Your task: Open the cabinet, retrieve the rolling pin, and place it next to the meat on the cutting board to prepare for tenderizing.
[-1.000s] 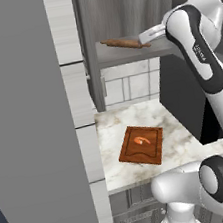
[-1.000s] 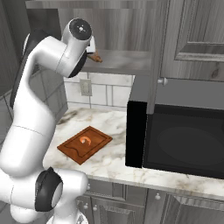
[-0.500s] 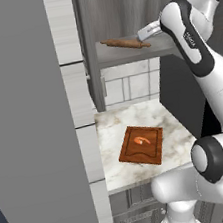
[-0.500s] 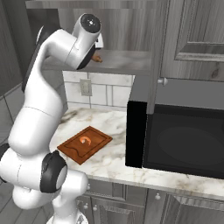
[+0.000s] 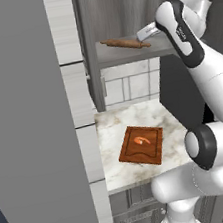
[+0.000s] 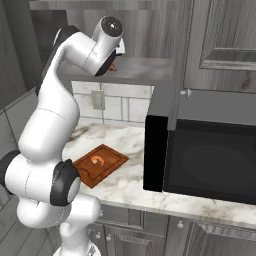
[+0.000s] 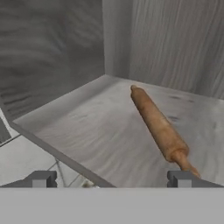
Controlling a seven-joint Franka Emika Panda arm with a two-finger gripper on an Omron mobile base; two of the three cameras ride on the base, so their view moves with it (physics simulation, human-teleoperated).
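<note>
From my hand camera the gripper (image 7: 112,179) stands wide open with nothing between its tips; the right fingertip (image 7: 183,178) sits just at the near handle of the rolling pin (image 7: 160,127), while the left fingertip (image 7: 41,178) hangs over the shelf's front edge at about 8 o'clock. The pin lies flat on the grey shelf (image 7: 96,131) of the open cabinet (image 5: 119,11), running from 5 o'clock near me up toward 12 o'clock at the back corner; so I judge the step in hand is the reach to grasp. To do it well I'd shift the hand toward 3 o'clock until the thick barrel, not the tapered handle, sits centred between the tips; I'd turn the wrist so the jaws cross the pin squarely, push in past the handle, and close only then; a grip on the taper would likely slip or let the pin swing. Below, at 6 o'clock from the shelf in the left base view, the cutting board (image 5: 142,145) waits on the marble counter (image 5: 111,128) with the meat (image 5: 141,140) on it. Count: one rolling pin; one board; one piece of meat; one black microwave (image 6: 210,160).
</note>
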